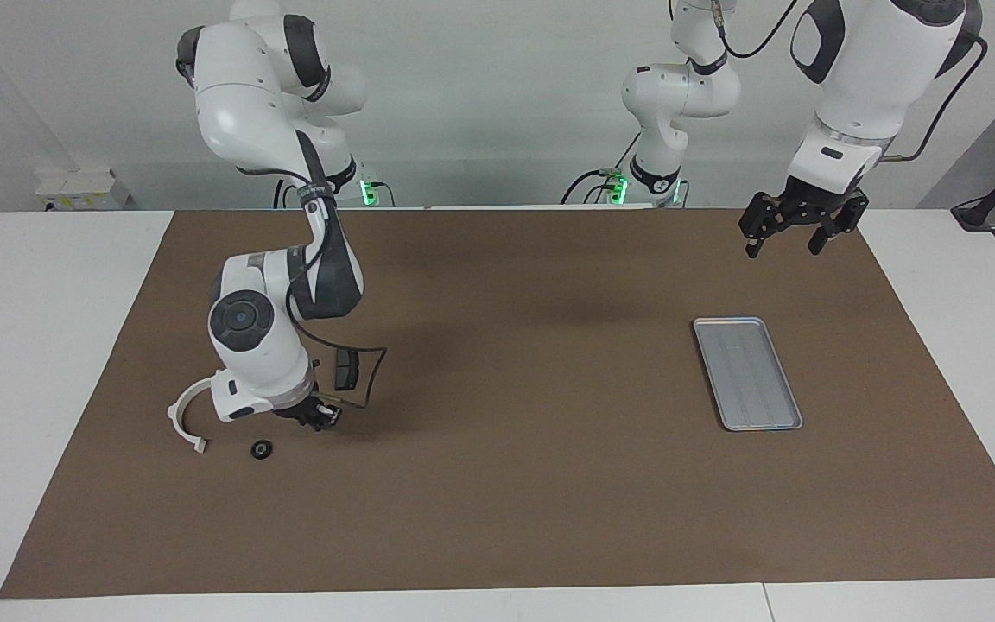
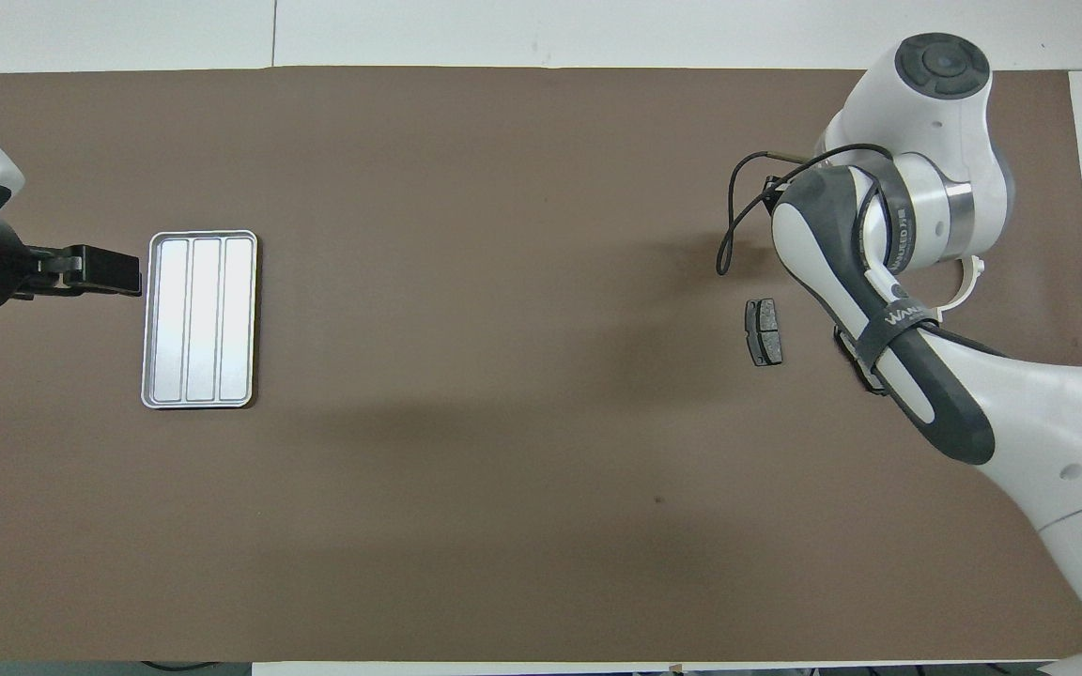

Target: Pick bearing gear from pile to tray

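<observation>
Black round gear point(image 1: 262, 449) on mat just beside clamped-shut right tool point(image 1: 321, 419).

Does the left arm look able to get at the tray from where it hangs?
Probably yes: the left gripper hangs open above the mat, nothing stands between it and the tray, whose floor is bare.

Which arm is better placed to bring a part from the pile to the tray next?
Right. The right gripper is already shut, low among the pile, beside the small black round piece and brake pad. The left gripper waits open in the air near the tray.
</observation>
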Tool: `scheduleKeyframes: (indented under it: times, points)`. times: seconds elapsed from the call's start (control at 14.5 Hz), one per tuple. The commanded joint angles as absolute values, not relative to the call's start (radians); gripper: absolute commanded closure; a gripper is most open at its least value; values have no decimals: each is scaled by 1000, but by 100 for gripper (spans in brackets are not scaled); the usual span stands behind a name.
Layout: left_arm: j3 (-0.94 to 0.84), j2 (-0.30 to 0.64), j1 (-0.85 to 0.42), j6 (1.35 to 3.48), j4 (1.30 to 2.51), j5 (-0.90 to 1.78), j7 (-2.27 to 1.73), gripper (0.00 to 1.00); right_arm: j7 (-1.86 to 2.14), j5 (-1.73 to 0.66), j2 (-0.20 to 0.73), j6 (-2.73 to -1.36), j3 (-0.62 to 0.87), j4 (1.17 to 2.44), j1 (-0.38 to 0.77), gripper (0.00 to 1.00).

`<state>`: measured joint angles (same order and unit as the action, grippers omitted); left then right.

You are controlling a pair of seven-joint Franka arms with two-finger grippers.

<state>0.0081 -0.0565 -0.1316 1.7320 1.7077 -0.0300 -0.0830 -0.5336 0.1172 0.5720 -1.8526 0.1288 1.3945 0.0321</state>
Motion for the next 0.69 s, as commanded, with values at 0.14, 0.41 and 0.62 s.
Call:
scheduleKeyframes:
  times: [0.14, 0.41, 0.62]
  points:
    - [14, -86, -147, 1770, 1759, -52, -101, 0, -601, 94, 444, -1626, 233, 1331, 87, 100]
    - [11, -86, -163, 1772, 1759, -52, -106, 0, -997, 77, 410, -1638, 247, 1333, 259, 100]
    - [11, -90, -152, 1788, 1779, -52, -101, 0, -1234, 49, 397, -1725, 284, 1371, 333, 100]
